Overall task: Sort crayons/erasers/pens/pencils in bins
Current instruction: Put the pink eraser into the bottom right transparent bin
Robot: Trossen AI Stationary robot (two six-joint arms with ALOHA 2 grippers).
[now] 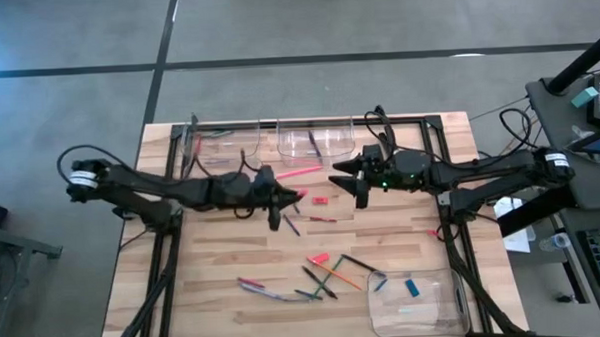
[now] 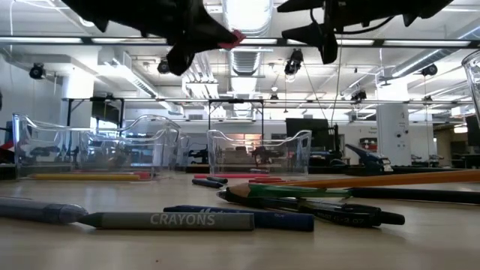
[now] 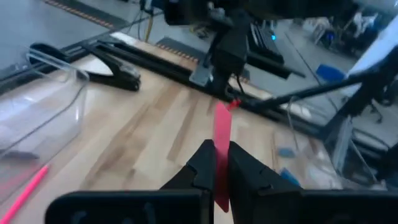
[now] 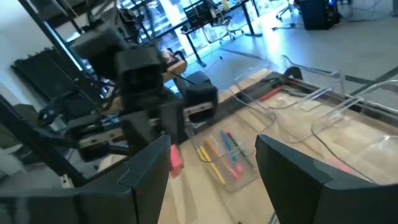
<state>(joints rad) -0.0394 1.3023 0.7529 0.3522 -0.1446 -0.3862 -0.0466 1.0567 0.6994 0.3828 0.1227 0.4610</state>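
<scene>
High view shows my left gripper (image 1: 289,201) pinching a pink eraser (image 3: 221,140) mid-table, above the wood. Its long axis points right, at my right gripper (image 1: 345,177), spread and just beside. Far bins (image 1: 316,139) lie beyond both.

left gripper (image 1: 293,200): holds pink eraser | right gripper (image 1: 352,179): open

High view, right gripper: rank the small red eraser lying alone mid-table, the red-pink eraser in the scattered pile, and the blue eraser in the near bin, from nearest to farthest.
From the right gripper:
1. Small red eraser, alone at mid-table, just beside the gripper.
2. Red-pink eraser, at the edge of the scattered pile, toward the near side.
3. Blue eraser, inside the near bin at the near right corner.
</scene>
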